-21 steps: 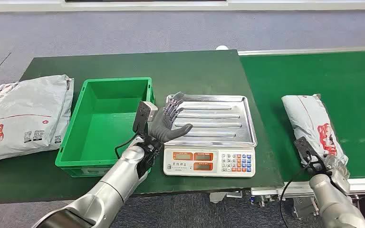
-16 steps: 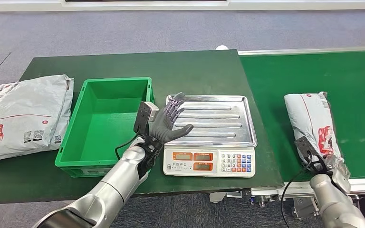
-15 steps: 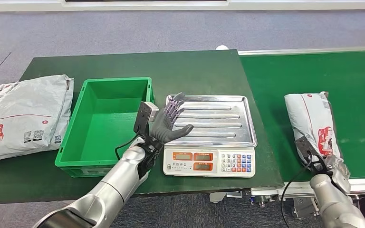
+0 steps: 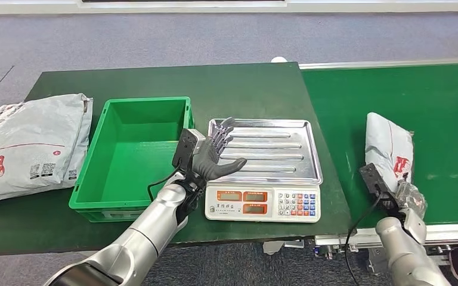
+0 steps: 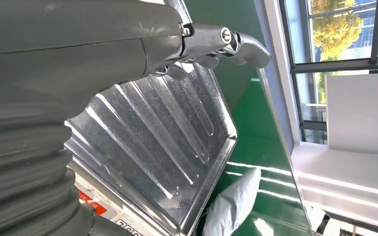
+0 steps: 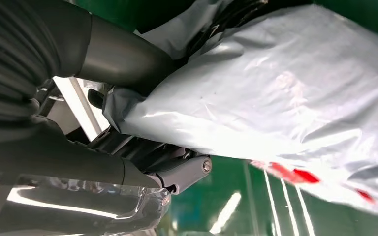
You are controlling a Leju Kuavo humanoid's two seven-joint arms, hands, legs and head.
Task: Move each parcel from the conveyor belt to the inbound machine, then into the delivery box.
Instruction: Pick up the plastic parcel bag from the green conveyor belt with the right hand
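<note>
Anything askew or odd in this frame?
The parcel on the conveyor belt is tipped up on one edge, its near end crumpled in the right hand. Otherwise the scale and green box sit squarely, both with nothing in them.

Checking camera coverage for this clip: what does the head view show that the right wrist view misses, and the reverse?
Only the head view shows the green delivery box, the scale with its steel tray, the open left hand over it, and a second parcel at the far left.

Only the right wrist view shows the thumb and fingers clamping the bag's end.

Both show the right hand holding the grey parcel over the conveyor belt.
</note>
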